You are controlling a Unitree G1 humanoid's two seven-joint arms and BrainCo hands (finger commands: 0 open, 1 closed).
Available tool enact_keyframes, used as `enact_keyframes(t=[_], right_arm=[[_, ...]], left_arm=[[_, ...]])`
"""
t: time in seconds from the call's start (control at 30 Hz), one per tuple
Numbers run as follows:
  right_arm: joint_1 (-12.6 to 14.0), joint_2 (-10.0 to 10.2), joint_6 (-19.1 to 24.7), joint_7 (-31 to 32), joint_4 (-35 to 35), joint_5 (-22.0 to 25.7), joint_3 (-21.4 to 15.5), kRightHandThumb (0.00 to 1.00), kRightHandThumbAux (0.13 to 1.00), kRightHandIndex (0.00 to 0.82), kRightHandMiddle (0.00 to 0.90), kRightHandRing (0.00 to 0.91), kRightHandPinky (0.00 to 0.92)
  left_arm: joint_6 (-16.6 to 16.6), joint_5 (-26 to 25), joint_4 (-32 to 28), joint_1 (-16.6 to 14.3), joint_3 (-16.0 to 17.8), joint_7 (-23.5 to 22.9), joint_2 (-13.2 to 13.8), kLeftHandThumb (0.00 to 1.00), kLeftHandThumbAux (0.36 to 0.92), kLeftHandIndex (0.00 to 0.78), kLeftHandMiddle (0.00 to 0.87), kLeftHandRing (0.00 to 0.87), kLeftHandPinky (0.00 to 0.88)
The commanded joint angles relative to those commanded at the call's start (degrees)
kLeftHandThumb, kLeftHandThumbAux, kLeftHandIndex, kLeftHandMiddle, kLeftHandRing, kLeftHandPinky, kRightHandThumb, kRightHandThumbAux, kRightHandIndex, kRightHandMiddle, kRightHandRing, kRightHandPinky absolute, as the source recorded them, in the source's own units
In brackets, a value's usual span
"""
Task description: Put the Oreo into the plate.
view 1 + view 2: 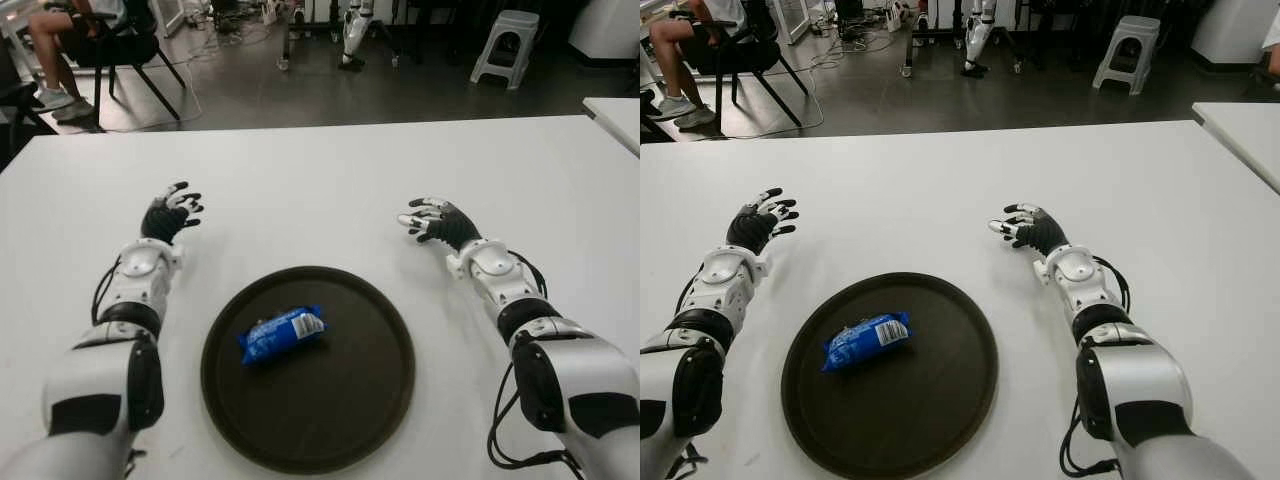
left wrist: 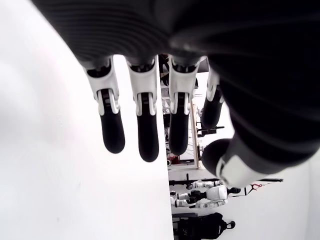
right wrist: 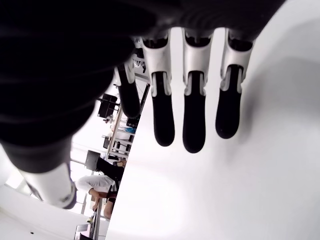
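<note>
Well, from where I sit the job looks finished. The Oreo (image 1: 282, 334), a blue packet, lies inside the plate (image 1: 375, 395), a dark round one on the white bench (image 1: 330, 190) just in front of the robot. The packet sits left of the plate's centre, flat and slightly slanted, fully within the rim as far as I can judge from both eye views. Nothing overhangs the edge.

My left hand (image 1: 170, 214) shows to the left of the plate and a little beyond it, fingers spread and holding nothing; its wrist view confirms this, with the fingers hanging loose over bare bench. My right hand (image 1: 436, 222) is to the right of the plate, also a little beyond it, and its fingers are likewise relaxed and apart, with nothing between them in its own wrist view. Neither hand touches the plate or the packet; both stand well apart from them.

So I judge the placing done: the packet is released and at rest in the plate, and both hands are clear. What remains, if anything, is only to bring the arms back to a neutral pose. I see no second packet on the bench that would need moving.
</note>
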Motion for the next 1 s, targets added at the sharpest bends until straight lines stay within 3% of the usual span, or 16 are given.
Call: enact_keyframes(t=[1.0], right_arm=[[0.33, -0.21, -0.25, 1.37, -0.12, 0.78, -1.20, 0.137, 0.610, 0.238, 0.378, 0.406, 0.439]], left_arm=[[-0.77, 0.12, -0.04, 0.66, -0.31, -0.97, -0.09, 0.039, 0.689, 0.139, 0.233, 0.241, 0.273]])
